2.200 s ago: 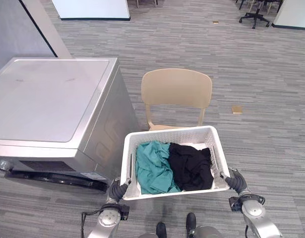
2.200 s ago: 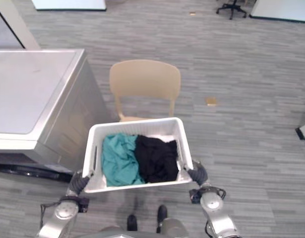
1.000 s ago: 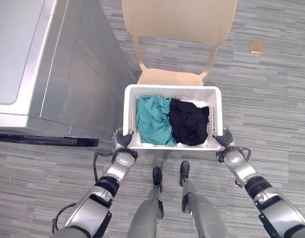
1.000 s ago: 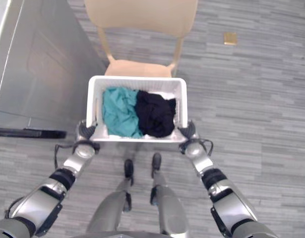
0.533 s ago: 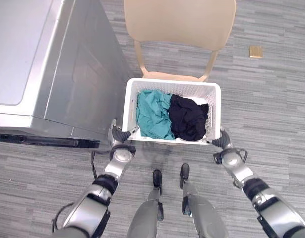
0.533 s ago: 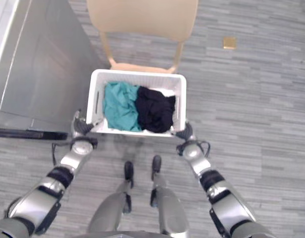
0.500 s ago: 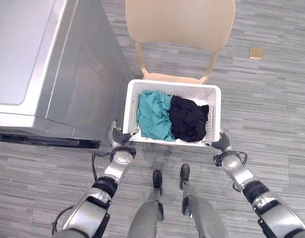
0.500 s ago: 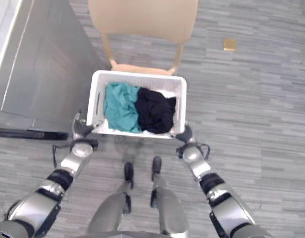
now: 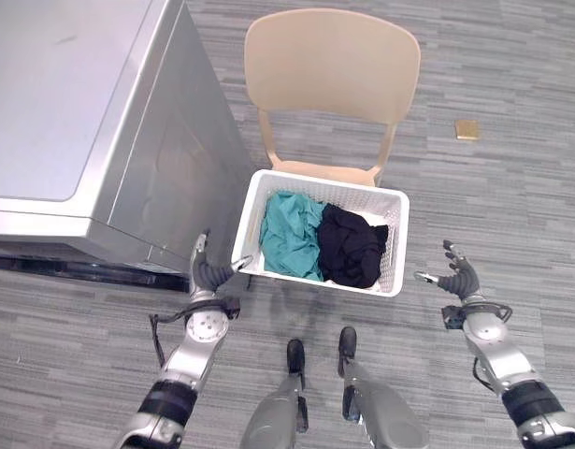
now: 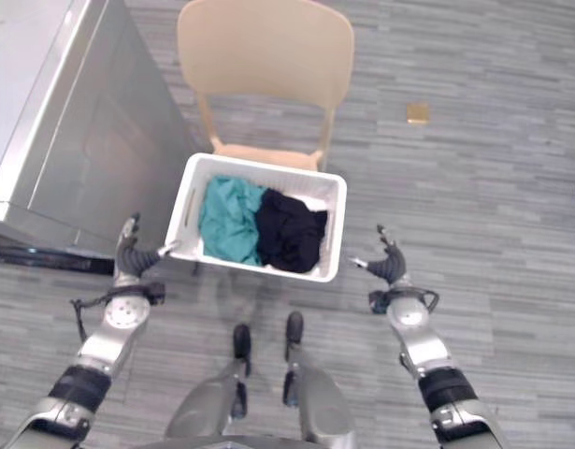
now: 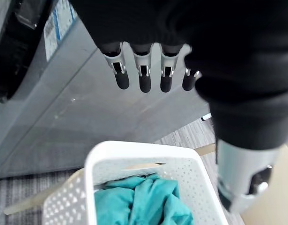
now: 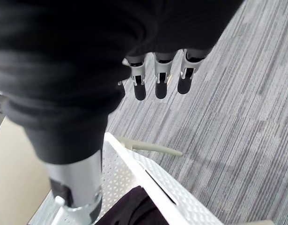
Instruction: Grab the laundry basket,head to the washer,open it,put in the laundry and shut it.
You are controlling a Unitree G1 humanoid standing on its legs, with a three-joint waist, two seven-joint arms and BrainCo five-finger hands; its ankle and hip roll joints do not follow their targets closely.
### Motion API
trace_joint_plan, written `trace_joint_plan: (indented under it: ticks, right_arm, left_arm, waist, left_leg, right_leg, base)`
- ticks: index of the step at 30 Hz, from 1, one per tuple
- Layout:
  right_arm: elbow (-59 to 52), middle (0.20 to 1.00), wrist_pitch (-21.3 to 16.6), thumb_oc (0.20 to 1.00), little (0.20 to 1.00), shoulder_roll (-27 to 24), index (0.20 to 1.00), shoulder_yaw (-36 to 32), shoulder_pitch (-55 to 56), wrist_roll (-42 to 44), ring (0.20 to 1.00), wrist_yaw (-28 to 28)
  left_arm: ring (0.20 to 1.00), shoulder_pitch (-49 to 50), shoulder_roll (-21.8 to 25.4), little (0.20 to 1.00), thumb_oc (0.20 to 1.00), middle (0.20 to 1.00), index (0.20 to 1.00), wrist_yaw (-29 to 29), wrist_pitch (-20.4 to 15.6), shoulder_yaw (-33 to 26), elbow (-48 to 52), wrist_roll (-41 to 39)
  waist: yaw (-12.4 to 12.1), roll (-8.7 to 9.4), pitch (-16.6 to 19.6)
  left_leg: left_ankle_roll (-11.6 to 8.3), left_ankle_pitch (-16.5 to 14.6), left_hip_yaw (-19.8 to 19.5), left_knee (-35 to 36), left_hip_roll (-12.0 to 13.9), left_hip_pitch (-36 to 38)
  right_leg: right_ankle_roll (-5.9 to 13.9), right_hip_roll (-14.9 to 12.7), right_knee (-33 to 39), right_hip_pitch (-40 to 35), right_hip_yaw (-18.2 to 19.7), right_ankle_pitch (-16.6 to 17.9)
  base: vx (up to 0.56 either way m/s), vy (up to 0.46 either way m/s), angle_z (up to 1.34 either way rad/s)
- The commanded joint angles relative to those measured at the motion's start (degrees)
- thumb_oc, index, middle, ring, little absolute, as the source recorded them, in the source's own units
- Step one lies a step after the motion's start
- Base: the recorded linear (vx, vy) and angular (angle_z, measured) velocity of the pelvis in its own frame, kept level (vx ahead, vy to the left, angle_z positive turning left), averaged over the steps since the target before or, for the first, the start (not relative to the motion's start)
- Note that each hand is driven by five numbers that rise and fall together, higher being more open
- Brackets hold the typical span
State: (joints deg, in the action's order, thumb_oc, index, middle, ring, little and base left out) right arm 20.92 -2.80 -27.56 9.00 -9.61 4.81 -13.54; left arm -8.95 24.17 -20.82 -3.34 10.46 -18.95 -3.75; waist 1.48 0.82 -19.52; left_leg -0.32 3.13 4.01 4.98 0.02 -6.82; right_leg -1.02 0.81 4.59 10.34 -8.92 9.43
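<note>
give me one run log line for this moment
basket: on chair seat | left hand: open, beside | right hand: open, apart | washer: shut

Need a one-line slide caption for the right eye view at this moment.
White perforated plastic laundry basket with teal and black clothes on the beige chair, open left hand and right hand either side.

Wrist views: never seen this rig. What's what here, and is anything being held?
This is a two-legged humanoid robot. The two wide pictures come from its head camera, looking down. The two close pictures come from cameras on each wrist, looking along the fingers. The left hand and right hand are both open and hold nothing. They flank a white laundry basket with a teal garment and a black garment inside. The basket sits on a beige chair, beside the silver washer. It rests on the seat.
</note>
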Motion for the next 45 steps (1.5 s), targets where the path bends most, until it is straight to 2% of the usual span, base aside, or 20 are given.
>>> trace_joint_plan:
  ticks: [1,8,16,18,21,24,25,26,27,28,30,31,32,33,34,37,38,40,42,45]
  right_arm:
    - [0.4,1.0,-1.8,1.0,1.0,-1.3,1.0,-1.2,5.5,-4.1,1.0,3.6]
    - [8.5,1.0,-0.9,1.0,1.0,0.1,1.0,-1.2,9.8,-8.1,1.0,6.2]
    - [16.9,1.0,-0.8,1.0,1.0,3.0,1.0,-0.2,11.0,-8.2,1.0,5.9]
    - [18.7,1.0,-0.9,1.0,1.0,3.9,1.0,0.1,10.6,-6.9,1.0,5.0]
    - [20.9,1.0,-0.7,1.0,1.0,4.7,1.0,0.9,9.4,-6.1,1.0,4.3]
    - [22.4,1.0,-0.4,1.0,1.0,5.5,1.0,2.2,8.6,-5.7,1.0,4.5]
    - [22.4,1.0,-0.4,1.0,1.0,5.5,1.0,2.2,8.6,-5.7,1.0,4.5]
    - [22.7,1.0,-0.3,1.0,1.0,5.9,1.0,2.4,8.6,-5.3,1.0,4.6]
    - [22.7,1.0,-0.1,1.0,1.0,6.2,1.0,2.2,8.9,-5.0,1.0,4.5]
    - [22.8,1.0,0.0,1.0,1.0,6.3,1.0,1.8,9.4,-4.9,1.0,4.3]
    - [23.5,1.0,0.1,1.0,1.0,6.8,1.0,1.0,10.2,-4.7,1.0,4.4]
    - [24.2,1.0,0.2,1.0,1.0,7.5,1.0,0.6,10.4,-4.8,1.0,4.7]
    - [24.3,1.0,0.2,1.0,1.0,7.5,1.0,0.6,10.4,-4.8,1.0,4.7]
    - [24.8,1.0,0.2,1.0,1.0,8.0,1.0,0.4,10.1,-4.7,1.0,4.7]
    - [24.5,1.0,0.8,1.0,1.0,9.1,1.0,0.2,10.1,-4.6,1.0,5.1]
    - [24.4,1.0,1.2,1.0,1.0,10.2,1.0,0.8,9.4,-4.0,1.0,5.0]
    - [24.3,1.0,1.1,1.0,1.0,10.7,1.0,1.1,9.3,-3.8,1.0,4.8]
    - [23.3,1.0,0.4,1.0,1.0,11.4,1.0,2.0,9.3,-2.9,1.0,5.5]
    - [22.8,1.0,0.2,1.0,1.0,10.9,1.0,3.2,8.5,-2.6,1.0,5.6]
    - [21.0,1.0,0.2,1.0,1.0,9.9,1.0,5.3,7.2,-3.2,1.0,5.8]
  left_arm:
    - [1.0,6.1,1.2,1.0,1.0,1.0,1.0,6.1,-2.0,-2.0,-1.6,1.2]
    - [1.0,13.8,-0.7,1.0,1.0,1.0,1.0,11.6,-0.4,-2.4,-11.1,0.6]
    - [1.0,16.2,-2.6,1.0,1.0,1.0,1.0,11.7,0.8,-1.8,-21.4,2.5]
    - [1.0,15.2,-3.4,1.0,1.0,1.0,1.0,10.6,0.9,-1.4,-24.6,2.0]
    - [1.0,13.3,-4.2,1.0,1.0,1.0,1.0,9.6,0.5,-0.9,-27.0,2.0]
    - [1.0,12.9,-4.6,1.0,1.0,1.0,1.0,9.1,0.6,-0.7,-27.3,2.4]
    - [1.0,12.9,-4.6,1.0,1.0,1.0,1.0,9.1,0.6,-0.7,-27.3,2.4]
    - [1.0,12.3,-5.1,1.0,1.0,1.0,1.0,8.7,0.4,-0.6,-28.0,1.9]
    - [1.0,11.8,-5.3,1.0,1.0,1.0,1.0,8.3,0.5,-0.1,-27.9,1.9]
    - [1.0,11.3,-5.2,1.0,1.0,1.0,1.0,8.1,0.5,0.2,-27.6,2.1]
    - [1.0,10.4,-5.1,1.0,1.0,1.0,1.0,8.7,-0.1,1.2,-26.6,2.4]
    - [1.0,10.2,-5.1,1.0,1.0,1.0,1.0,9.1,-0.2,2.0,-26.6,3.5]
    - [1.0,10.2,-5.1,1.0,1.0,1.0,1.0,9.1,-0.2,2.0,-26.6,3.5]
    - [1.0,9.9,-4.9,1.0,1.0,1.0,1.0,9.3,-0.4,2.3,-26.5,3.9]
    - [1.0,9.8,-3.8,1.0,1.0,1.0,1.0,9.3,-0.2,2.2,-25.7,4.4]
    - [1.0,9.0,-2.5,1.0,1.0,1.0,1.0,8.6,0.3,1.8,-26.2,4.6]
    - [1.0,8.6,-2.0,1.0,1.0,1.0,1.0,8.4,0.3,1.6,-26.5,4.8]
    - [1.0,8.5,-1.8,1.0,1.0,1.0,1.0,8.3,-0.1,1.3,-26.7,4.5]
    - [1.0,8.6,-2.1,1.0,1.0,1.0,1.0,8.2,-0.4,1.2,-25.6,4.2]
    - [1.0,8.2,-2.6,1.0,1.0,1.0,1.0,8.1,-0.4,1.7,-26.3,4.3]
  waist:
    - [-0.5,0.45,7.4]
    - [-0.9,-0.03,9.2]
    - [-1.6,-0.33,9.8]
    - [-2.1,0.26,8.0]
    - [-1.9,1.01,7.5]
    - [-1.6,2.04,8.2]
    - [-1.6,2.01,8.1]
    - [-1.2,1.89,8.7]
    - [-0.3,1.55,8.6]
    - [0.3,1.13,9.2]
    - [1.5,0.16,10.0]
    - [1.8,-0.56,10.7]
    - [1.9,-0.52,10.7]
    - [1.8,-0.24,10.7]
    - [1.6,0.3,9.6]
    - [1.3,0.83,7.9]
    - [1.1,0.87,7.3]
    - [2.1,0.22,6.8]
    - [2.9,-0.09,6.2]
    - [3.5,0.17,5.8]
  left_leg:
    - [-1.88,0.5,0.7,0.0,0.9,-0.4]
    - [-1.78,0.3,0.4,0.0,1.0,2.2]
    - [-1.63,-0.7,-0.3,-2.0,1.2,4.3]
    - [-2.14,-1.4,-0.6,-8.6,0.8,0.8]
    - [-2.33,-3.5,1.1,-12.4,1.1,-2.2]
    - [-2.57,-4.8,2.8,-12.6,4.9,-0.6]
    - [-2.61,-4.8,2.8,-12.6,5.0,-0.5]
    - [-3.54,-4.8,4.3,-11.3,8.8,1.5]
    - [-4.16,-2.0,7.6,-9.2,11.4,2.2]
    - [-5.54,-1.4,10.5,-7.6,13.4,2.7]
    - [-7.09,0.8,15.3,-4.7,15.3,3.4]
    - [-7.13,-0.1,14.8,-4.4,14.2,3.5]
    - [-7.07,-0.1,14.8,-4.4,14.1,3.5]
    - [-6.47,-1.3,13.8,-5.5,12.7,3.0]
    - [-4.12,-4.0,12.8,-6.8,10.0,2.6]
    - [-1.87,-5.8,12.3,-7.7,7.5,2.8]
    - [-1.17,-6.4,12.2,-7.8,6.7,2.8]
    - [-0.3,-6.6,10.8,-6.1,4.9,4.7]
    - [0.4,-5.5,9.8,-4.9,3.2,5.4]
    - [0.93,-6.8,7.0,-4.2,0.2,7.4]
  right_leg:
    - [6.55,-2.7,-2.6,-4.9,2.0,-10.5]
    - [6.43,-2.6,-3.7,-7.5,1.5,-11.6]
    - [5.75,-2.5,-5.0,-10.4,1.1,-13.4]
    - [5.05,-3.4,-5.3,-10.3,0.1,-13.4]
    - [5.14,-5.0,-4.8,-8.8,-1.7,-12.2]
    - [6.09,-7.5,-4.0,-8.0,-3.0,-10.6]
    - [6.08,-7.4,-4.0,-8.1,-3.0,-10.6]
    - [7.26,-9.1,-3.7,-8.5,-4.4,-11.2]
    - [7.35,-10.1,-3.9,-8.3,-6.8,-10.7]
    - [8.05,-10.8,-3.8,-8.9,-8.2,-11.6]
    - [8.84,-12.7,-3.9,-9.8,-11.3,-11.3]
    - [9.7,-14.5,-4.6,-11.1,-12.4,-11.3]
    - [9.77,-14.6,-4.6,-11.1,-12.5,-11.3]
    - [10.21,-16.4,-6.2,-11.3,-12.7,-10.7]
    - [10.34,-19.7,-11.8,-9.6,-10.8,-8.5]
    - [10.11,-21.6,-18.7,-5.8,-7.7,-6.1]
    - [10.03,-20.8,-21.4,-3.7,-5.7,-6.6]
    - [8.58,-14.2,-23.3,-0.8,-0.2,-10.9]
    - [7.65,-7.7,-20.1,1.2,3.3,-11.6]
    - [7.46,-3.4,-13.7,2.5,4.6,-10.3]
  base:
    - [0.0,0.0,0.0]
    - [-0.01,-0.027,0.03]
    - [-0.02,-0.024,0.07]
    - [-0.16,-0.025,0.14]
    - [-0.19,0.058,0.42]
    - [-0.05,0.148,0.67]
    - [0.07,0.217,0.46]
    - [0.01,0.238,0.33]
    - [0.08,0.322,0.31]
    - [0.02,0.274,0.55]
    - [0.16,0.419,1.26]
    - [0.17,0.398,1.41]
    - [0.19,0.389,0.93]
    - [0.17,0.395,0.41]
    - [0.17,0.403,0.25]
    - [0.07,0.323,0.26]
    - [0.05,0.296,0.16]
    - [0.11,0.255,-0.03]
    - [0.12,0.151,0.15]
    - [0.23,0.032,0.54]
